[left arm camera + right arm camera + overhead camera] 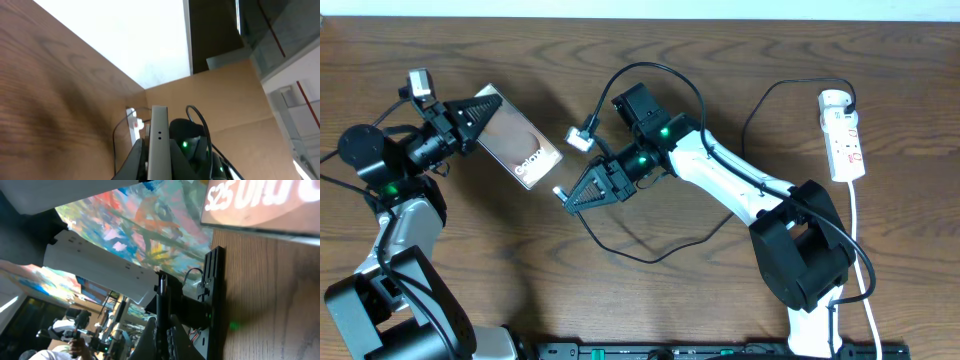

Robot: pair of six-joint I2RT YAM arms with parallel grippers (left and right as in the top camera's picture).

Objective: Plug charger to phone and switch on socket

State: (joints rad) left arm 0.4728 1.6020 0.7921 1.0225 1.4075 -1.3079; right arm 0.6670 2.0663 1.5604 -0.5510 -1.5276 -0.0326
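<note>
On the bench (720, 60) our left hand (475, 117) is clamped on the far end of the phone (520, 140); the socket (843, 135) lies well apart, to the right. Our right hand (572, 197) is pinched shut on the charger (640, 255) near its tip, just beside the phone's near end. We should square tip to port before pushing

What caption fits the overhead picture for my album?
Left gripper grips the phone; right gripper holds the charger tip near it.

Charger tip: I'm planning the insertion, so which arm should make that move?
Right. The right gripper holds the charger near its tip, close to the lower end of the phone; the left gripper is clamped on its upper end.
</note>
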